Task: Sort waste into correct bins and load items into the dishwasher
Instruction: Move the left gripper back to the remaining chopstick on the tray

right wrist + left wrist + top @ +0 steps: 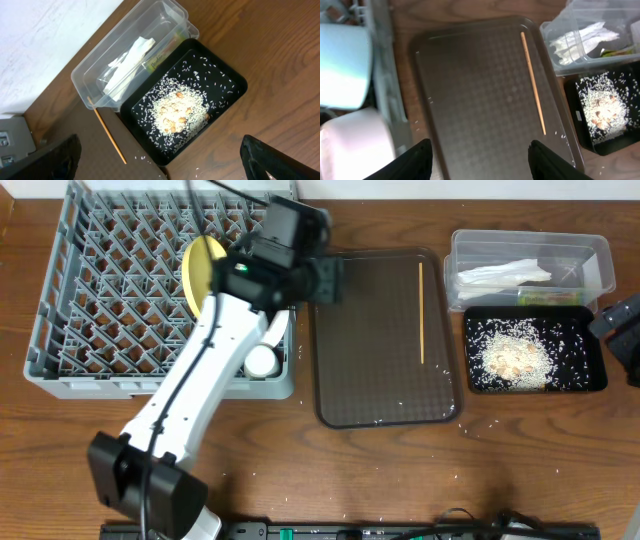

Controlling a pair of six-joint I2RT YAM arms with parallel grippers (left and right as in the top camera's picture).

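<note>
1. One chopstick [421, 313] lies flat on the brown tray [370, 350], close to the tray's right edge. Its long axis runs from the far side of the counter to the near side, about parallel to that edge.
2. The left end effector [480, 162] hangs over the tray's left edge, just beside the dish rack [40, 330]. Its fingers are spread with nothing between them. The chopstick lies to its right, across the width of the tray.
3. The right end effector [161, 150] is at the counter's right edge, also spread and empty. The clear tub [530, 238] and the black tray [597, 350] stand between it and the chopstick, so I judge the left arm nearer. A pick would want the fingers set across the thin stick, not along it.
4. The napkin [505, 275] and the wrapper [545, 297] are in the tub, and the rice [515, 358] with scraps is in the black tray. A few grains are loose on the brown tray and the counter.
5. The rack holds the yellow plate [200, 270] and the white cup [262, 362]. The light-blue bowl [345, 65] and the white bowl [355, 145] show only blurred and cut off at the left of the left wrist view. The arm covers that corner from overhead. I cannot find a second chopstick.
</note>
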